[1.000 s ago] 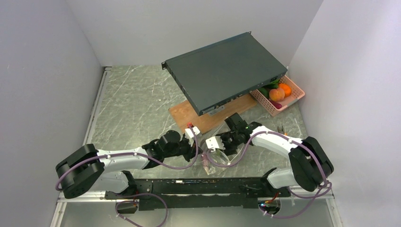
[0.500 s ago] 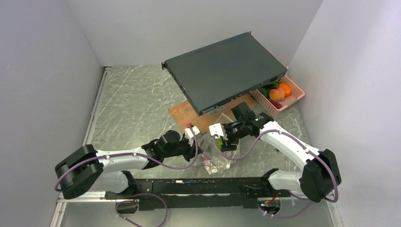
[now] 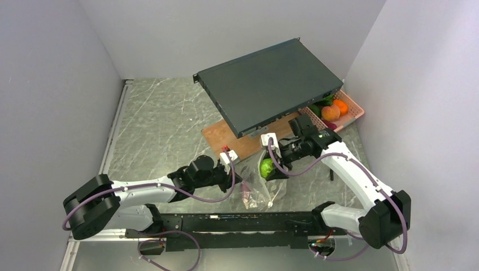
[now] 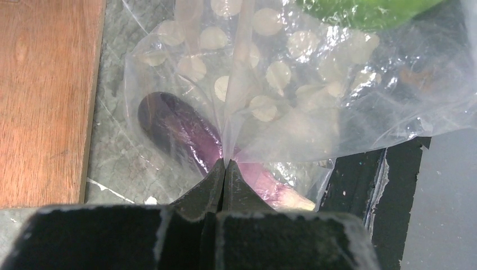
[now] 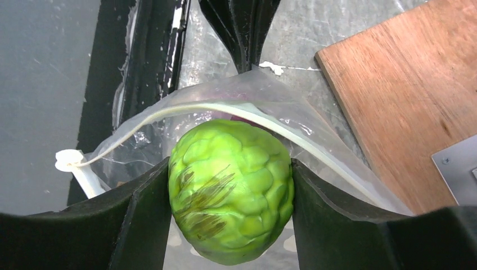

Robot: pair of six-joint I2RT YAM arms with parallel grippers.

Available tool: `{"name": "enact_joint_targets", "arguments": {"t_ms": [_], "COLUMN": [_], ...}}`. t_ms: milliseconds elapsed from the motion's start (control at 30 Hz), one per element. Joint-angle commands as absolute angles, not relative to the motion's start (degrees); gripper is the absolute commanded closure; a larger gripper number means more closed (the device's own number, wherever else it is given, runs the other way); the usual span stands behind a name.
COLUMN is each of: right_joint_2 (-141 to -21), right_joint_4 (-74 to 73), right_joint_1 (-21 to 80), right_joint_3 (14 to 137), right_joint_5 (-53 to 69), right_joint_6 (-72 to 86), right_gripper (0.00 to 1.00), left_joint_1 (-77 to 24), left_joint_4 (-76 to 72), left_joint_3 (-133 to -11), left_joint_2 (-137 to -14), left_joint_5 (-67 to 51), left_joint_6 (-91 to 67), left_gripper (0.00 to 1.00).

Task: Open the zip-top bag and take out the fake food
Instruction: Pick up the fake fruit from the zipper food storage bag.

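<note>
grey marbled table (image 3: 158, 130), plain white walls (image 3: 56, 84) on three sides. since a second ago my right gripper (image 5: 229, 166) has come up off the near edge toward the wooden board (image 3: 217, 135). it's clamped on both sides of the green fake food (image 5: 230, 191), right at the mouth of the bag (image 3: 254, 189). my left gripper (image 4: 224, 169) stays pressed together on a fold of that bag, mid table by the near edge. count: two arms, one bag, one purple eggplant (image 4: 180, 129) inside it, one metal case (image 3: 268, 84), one pink basket (image 3: 353, 110) in the far right corner.
</note>
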State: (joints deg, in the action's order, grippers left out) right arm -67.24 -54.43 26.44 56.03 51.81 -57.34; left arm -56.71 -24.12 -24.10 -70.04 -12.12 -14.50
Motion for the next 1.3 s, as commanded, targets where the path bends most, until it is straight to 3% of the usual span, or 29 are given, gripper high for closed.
{"name": "enact_joint_targets", "arguments": {"t_ms": [0,567,967,1267], "right_joint_2": [-65.44,-63.26,-58.25,-55.35], "right_joint_4": [-58.39,-70.45,-63.54,-46.69], "right_joint_1": [24.28,12.58,-2.38,-12.9], "right_joint_3": [58.88,61.04,56.73,50.76], "right_joint_5": [58.17,65.39,75.35,85.34], "right_joint_6": [-54.96,-59.46,-45.81,-25.06], "right_gripper": [0.99,1.0,1.0,1.0], "left_joint_1": [-56.87,-56.87,-56.87,-56.87], "left_joint_4": [-25.09,-25.31,-25.49,-25.59], "left_joint_3": [-24.59,-24.11,-24.34,-24.92], "left_joint_2": [-67.97,-67.7,-68.03,-68.94], "left_joint_5": [-11.66,-11.35,-11.05,-11.75], "left_joint_6": [-15.11,-15.12,-15.12,-14.78], "left_gripper": [1.0,1.0,1.0,1.0]}}
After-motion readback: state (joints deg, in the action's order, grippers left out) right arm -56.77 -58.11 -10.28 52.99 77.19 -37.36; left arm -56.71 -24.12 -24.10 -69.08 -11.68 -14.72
